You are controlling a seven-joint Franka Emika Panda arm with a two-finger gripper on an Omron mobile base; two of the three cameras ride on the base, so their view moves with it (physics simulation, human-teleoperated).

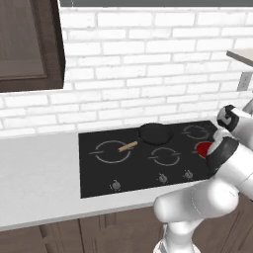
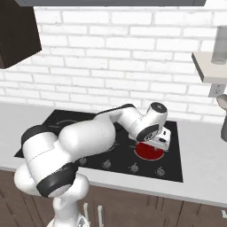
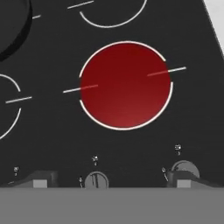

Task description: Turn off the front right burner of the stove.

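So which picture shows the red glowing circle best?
The hand view: the front right burner sits whole and close there, glowing red. In the left base view the arm hides most of it; in the right base view the hand covers its top.

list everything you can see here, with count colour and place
stove: 1, black glass, set in the counter
front right burner: 1, glowing red, near the right end of the stove
pan: 1, black with a wooden handle, at the back of the stove
knobs: several, small and grey, along the front edge of the stove
counter: 1, pale grey
brick wall: 1, white
cupboard: 1, dark brown, upper left
gripper: 1, dark tips, open, above the knobs
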